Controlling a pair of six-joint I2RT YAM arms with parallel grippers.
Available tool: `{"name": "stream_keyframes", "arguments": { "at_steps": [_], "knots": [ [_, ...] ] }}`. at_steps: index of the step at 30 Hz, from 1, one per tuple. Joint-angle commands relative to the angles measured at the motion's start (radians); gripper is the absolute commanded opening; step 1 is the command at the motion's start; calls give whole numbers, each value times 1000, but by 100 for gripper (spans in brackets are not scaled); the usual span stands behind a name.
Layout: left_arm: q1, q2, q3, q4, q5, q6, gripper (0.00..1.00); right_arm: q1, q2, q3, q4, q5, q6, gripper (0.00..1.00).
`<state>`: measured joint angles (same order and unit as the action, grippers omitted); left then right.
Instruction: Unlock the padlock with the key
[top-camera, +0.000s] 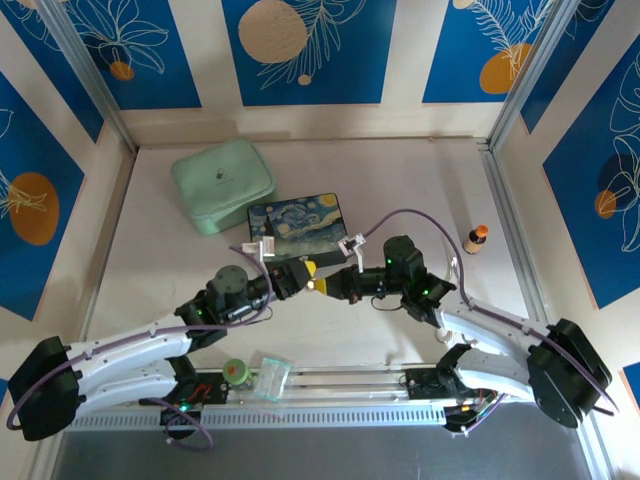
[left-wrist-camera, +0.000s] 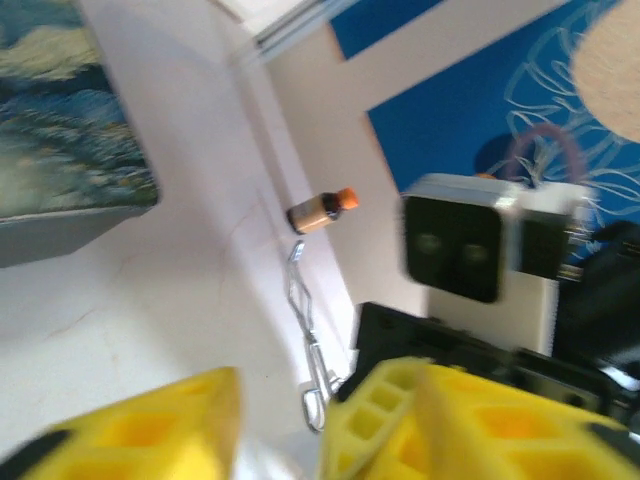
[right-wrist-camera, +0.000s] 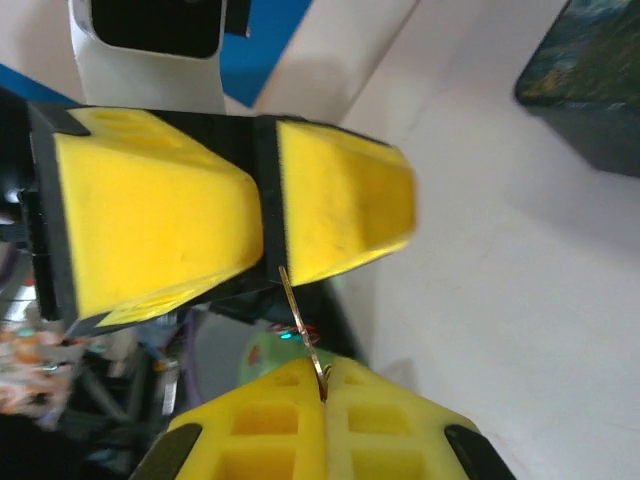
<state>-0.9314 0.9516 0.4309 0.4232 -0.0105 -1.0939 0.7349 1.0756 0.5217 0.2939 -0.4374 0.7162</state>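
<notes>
Both grippers meet in mid-air over the middle of the table. My right gripper (top-camera: 327, 284) (right-wrist-camera: 325, 392) is shut on the key (right-wrist-camera: 300, 330), a thin metal strip seen edge-on that rises from between its yellow pads. The key's tip reaches the narrow dark seam between the yellow fingers (right-wrist-camera: 150, 220) of my left gripper (top-camera: 307, 270) (right-wrist-camera: 268, 215), which faces it. I see no padlock in that seam. In the blurred left wrist view the left gripper (left-wrist-camera: 280, 410) shows table between its fingers.
A painted box (top-camera: 296, 221) (left-wrist-camera: 70, 120) and a mint pouch (top-camera: 222, 184) lie behind the grippers. A small bottle (top-camera: 475, 238) (left-wrist-camera: 320, 212) stands at the right. A pair of silver metal tongs (left-wrist-camera: 305, 320) lies on the table. A green-lidded jar (top-camera: 237, 371) and a clear bag (top-camera: 270, 378) sit near the bases.
</notes>
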Motion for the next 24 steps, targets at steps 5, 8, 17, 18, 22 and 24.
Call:
{"name": "stream_keyframes", "arguments": {
  "at_steps": [5, 8, 17, 18, 22, 24],
  "knots": [
    [6, 24, 84, -354, -66, -352, 64, 147, 15, 162, -420, 525, -366, 3],
    [6, 68, 43, -256, -43, -445, 61, 200, 52, 200, -447, 606, -427, 3],
    [5, 51, 30, -329, -112, -523, 52, 309, 168, 268, -492, 753, -514, 2],
    [6, 57, 27, -319, -107, -534, 52, 317, 175, 270, -483, 758, -514, 2],
    [-1, 91, 25, -278, -82, -562, 48, 379, 219, 293, -472, 839, -551, 2],
    [0, 100, 27, -273, -76, -579, 44, 399, 241, 304, -469, 869, -564, 2]
  ]
}}
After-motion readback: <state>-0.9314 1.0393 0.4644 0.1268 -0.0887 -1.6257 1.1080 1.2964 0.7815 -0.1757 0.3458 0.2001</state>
